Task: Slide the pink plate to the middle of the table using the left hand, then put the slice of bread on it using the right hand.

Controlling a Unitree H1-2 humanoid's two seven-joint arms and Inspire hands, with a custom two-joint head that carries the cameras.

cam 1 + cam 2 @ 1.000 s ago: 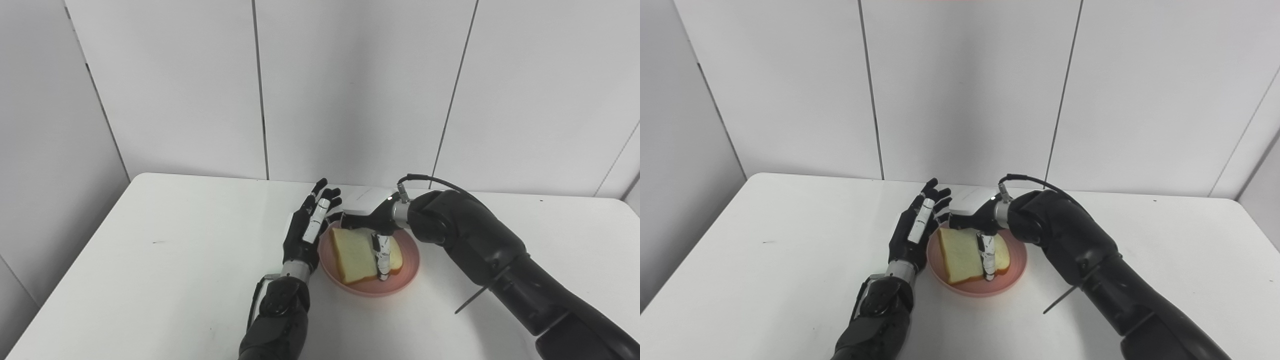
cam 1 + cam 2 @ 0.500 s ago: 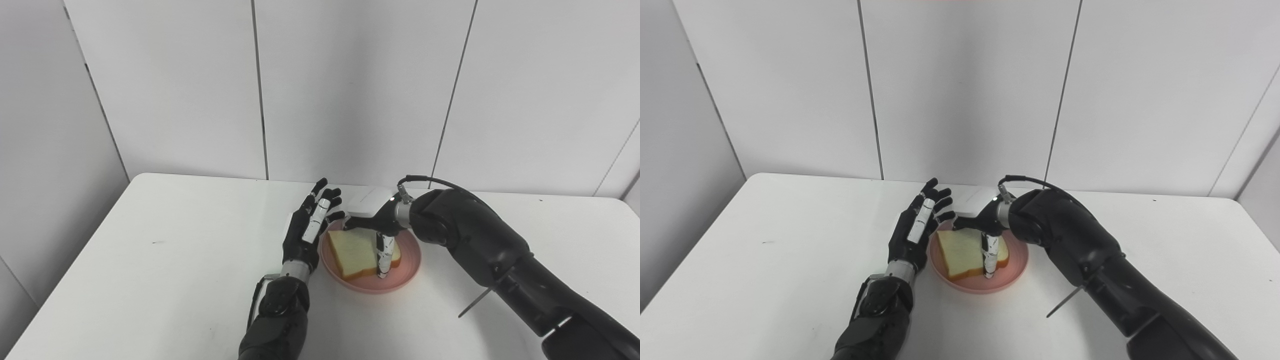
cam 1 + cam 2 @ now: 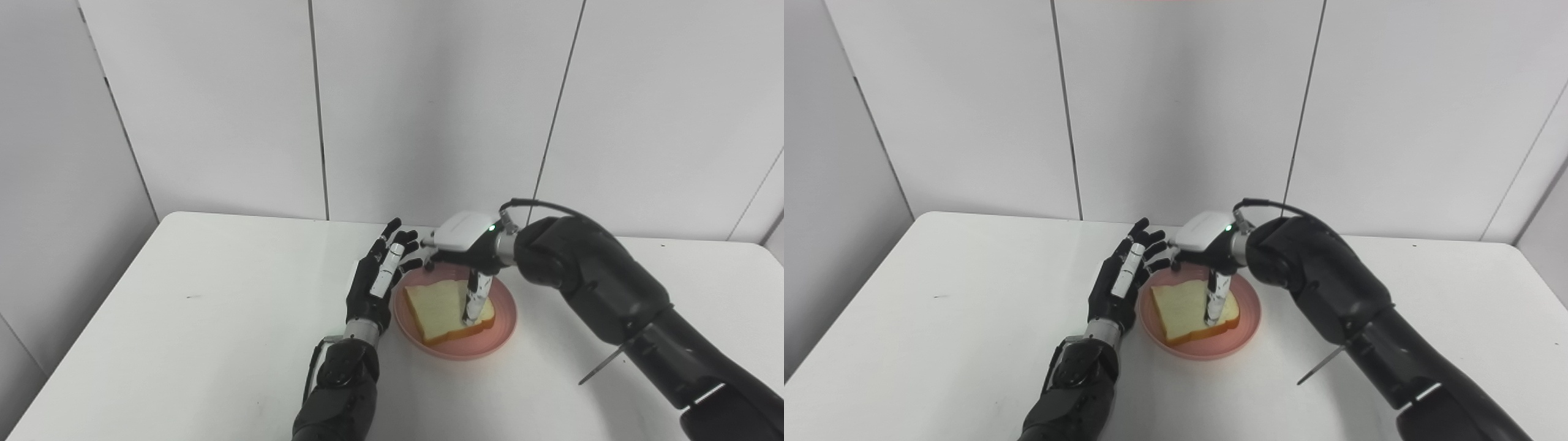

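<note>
Left eye view: white table (image 3: 184, 343) is sitting against panelled grey walls, nothing else lying on it besides the working group near the middle. Right arm (image 3: 618, 306) is reaching in from the right; left forearm (image 3: 340, 392) is coming up from the bottom edge.

Pink plate (image 3: 499, 327) is sitting about mid-table with the slice of bread (image 3: 438, 306) lying flat in it, crust edge toward the camera.

Change over the last second: right hand (image 3: 462, 245) is lifting off the bread. It was low with one finger pointing down at the slice; now the palm is riding above the plate's far rim, fingers spread and gripping nothing, and only one fingertip (image 3: 470, 315) is pointing down at the slice, touching it or just clear, can't tell. Bread is settling a bit squarer in the plate.

Left hand (image 3: 376, 282) is standing edge-on just beside the plate's left rim, fingers straight and apart, holding nothing, unmoved.

Judgement: both steps look done; release is finishing. Nothing is blocking the retreat, but both hands' fingertips are nearly meeting over the far rim.
</note>
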